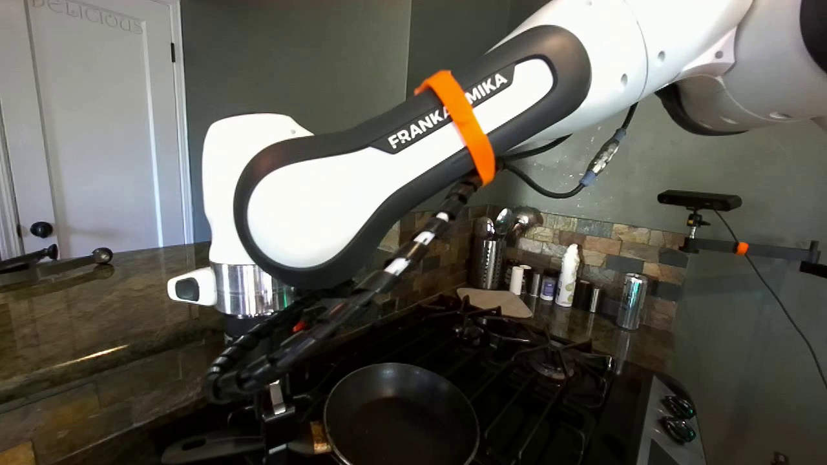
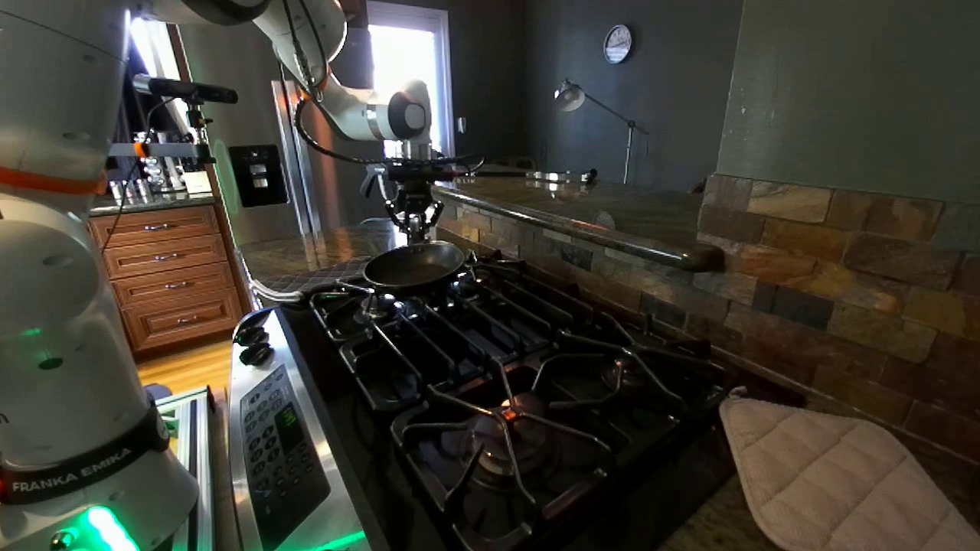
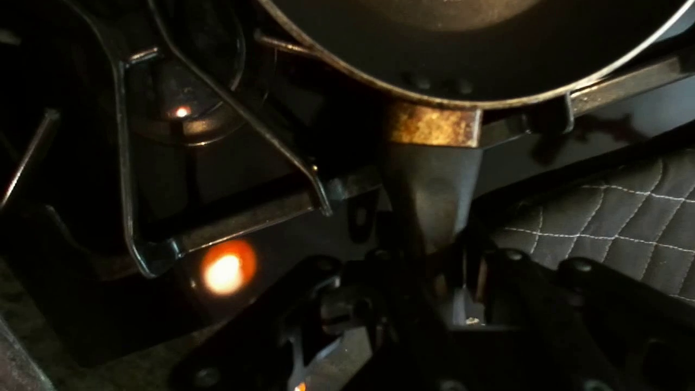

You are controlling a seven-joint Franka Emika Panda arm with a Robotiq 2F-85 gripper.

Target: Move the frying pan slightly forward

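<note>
Frying pan (image 1: 400, 416), dark, round, on stovetop (image 2: 475, 360)

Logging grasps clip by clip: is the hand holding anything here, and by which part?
The frying pan, by its handle: the hand appears closed around it past the brownish collar, though shadow hides the contact.

In an exterior view I look from near my white-and-black arm (image 1: 310, 206), across the round black frying pan (image 1: 400, 413). In an exterior view I face roughly the opposite way, the pale quilted cloth pad (image 2: 850, 474) close. Both share all three. The wrist view looks down past my black metal hand (image 3: 440, 258), near the pan.
</note>
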